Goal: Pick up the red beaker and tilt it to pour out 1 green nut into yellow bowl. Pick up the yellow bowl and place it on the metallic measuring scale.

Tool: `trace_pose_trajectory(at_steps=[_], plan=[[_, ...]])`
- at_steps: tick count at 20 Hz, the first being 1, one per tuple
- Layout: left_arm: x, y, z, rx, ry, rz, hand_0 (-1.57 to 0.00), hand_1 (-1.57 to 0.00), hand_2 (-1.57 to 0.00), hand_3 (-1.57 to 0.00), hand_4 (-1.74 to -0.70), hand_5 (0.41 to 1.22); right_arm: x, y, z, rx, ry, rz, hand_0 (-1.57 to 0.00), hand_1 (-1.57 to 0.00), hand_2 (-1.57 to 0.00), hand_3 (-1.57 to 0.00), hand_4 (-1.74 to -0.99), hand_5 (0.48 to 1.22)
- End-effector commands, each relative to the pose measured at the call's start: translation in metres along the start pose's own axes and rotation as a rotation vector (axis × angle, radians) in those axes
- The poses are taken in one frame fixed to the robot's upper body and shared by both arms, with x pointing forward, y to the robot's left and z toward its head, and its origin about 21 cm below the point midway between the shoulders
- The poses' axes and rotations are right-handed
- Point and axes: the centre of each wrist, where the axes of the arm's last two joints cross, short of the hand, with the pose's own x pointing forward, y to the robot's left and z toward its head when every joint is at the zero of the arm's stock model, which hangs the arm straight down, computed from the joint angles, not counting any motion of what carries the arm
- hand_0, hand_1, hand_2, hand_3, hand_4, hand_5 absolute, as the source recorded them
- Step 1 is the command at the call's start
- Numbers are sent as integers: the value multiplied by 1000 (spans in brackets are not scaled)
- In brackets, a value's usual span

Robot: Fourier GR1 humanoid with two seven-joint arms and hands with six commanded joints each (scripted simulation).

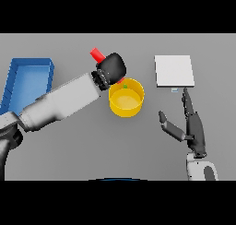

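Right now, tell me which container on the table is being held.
The red beaker: the left hand is curled round it, tilted above the yellow bowl. The bowl and the blue bin sit untouched.

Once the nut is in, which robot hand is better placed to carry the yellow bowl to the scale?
Probably the right robot hand: it is open, holds nothing, and sits near the yellow bowl and the metallic scale. The left robot hand is curled round the red beaker.

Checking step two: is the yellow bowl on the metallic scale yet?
No, the round yellow bowl sits on the grey table, left of the flat square metallic scale and apart from it.
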Motion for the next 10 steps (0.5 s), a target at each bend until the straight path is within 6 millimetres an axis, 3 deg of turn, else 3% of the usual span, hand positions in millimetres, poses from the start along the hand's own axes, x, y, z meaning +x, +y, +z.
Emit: trace_pose_trajectory(at_steps=[1,10], plan=[[-2,3,-1,6,-5,-28,-1571,-1571,-1571,-1558,-1739,1221,0,0,-3,-1,2,0,1,1,1,1,-1276,600],[-4,22,-12,-54,-32,-306,-1571,-1571,-1571,-1569,-1734,1221,0,-1,-1,-16,-7,41,1,1,1,1,-1204,591]])
